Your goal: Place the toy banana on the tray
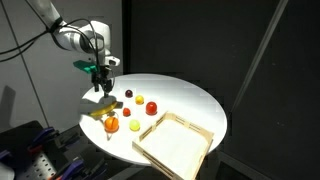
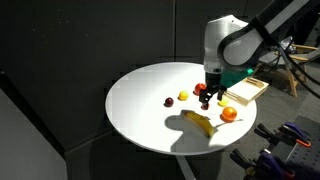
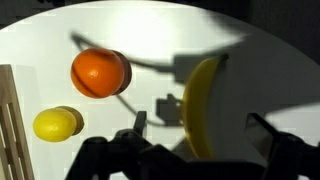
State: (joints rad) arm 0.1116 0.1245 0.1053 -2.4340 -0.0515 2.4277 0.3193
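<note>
Hanging in a dark, curtained room in an exterior view, the tool (image 1: 103, 82) is above the toy banana (image 1: 98, 113), which lies near the round white tabletop's (image 1: 190, 100) rim, well apart from the tray (image 1: 175, 143). In an exterior view, bare tabletop (image 2: 140, 100) spreads beside the toy banana (image 2: 202, 122). In the wrist view, the tool (image 3: 198, 128) gapes wide and empty, straddling the toy banana (image 3: 200, 100).

We see a round white table (image 1: 190, 100) under hard light, with sharp dark shadows (image 2: 185, 122) across its top. In both exterior views a black curtain (image 1: 265, 50) hangs behind it. At one edge of an exterior view we make out a paler grey wall (image 1: 15, 40).
</note>
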